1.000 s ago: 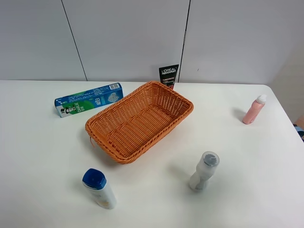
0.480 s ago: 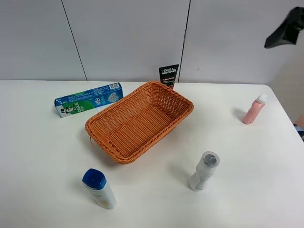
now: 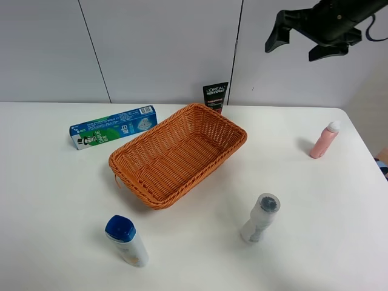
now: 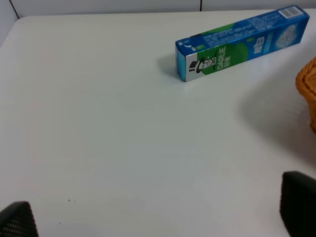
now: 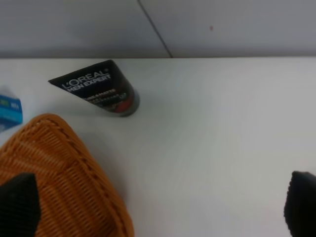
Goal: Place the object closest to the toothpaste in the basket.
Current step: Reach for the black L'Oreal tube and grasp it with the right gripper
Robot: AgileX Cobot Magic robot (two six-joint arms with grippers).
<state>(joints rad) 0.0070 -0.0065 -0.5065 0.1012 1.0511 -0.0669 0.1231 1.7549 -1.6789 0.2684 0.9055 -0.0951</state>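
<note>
The toothpaste box, blue and green, lies at the back left of the white table; it also shows in the left wrist view. The woven orange basket sits in the middle, empty. A black L'Oreal tube stands just behind the basket's far corner, cap down, and also shows in the right wrist view. My right gripper hangs open and empty high above the table's back right; in the right wrist view its jaws stand wide apart. My left gripper is open and empty over bare table, short of the toothpaste box.
A blue-capped white bottle stands at the front left. A grey-capped clear bottle stands at the front right. A pink bottle stands at the far right. A wall runs along the table's back edge.
My right arm has come into the high view from the upper right and moved left, high above the table. The objects have not moved.
</note>
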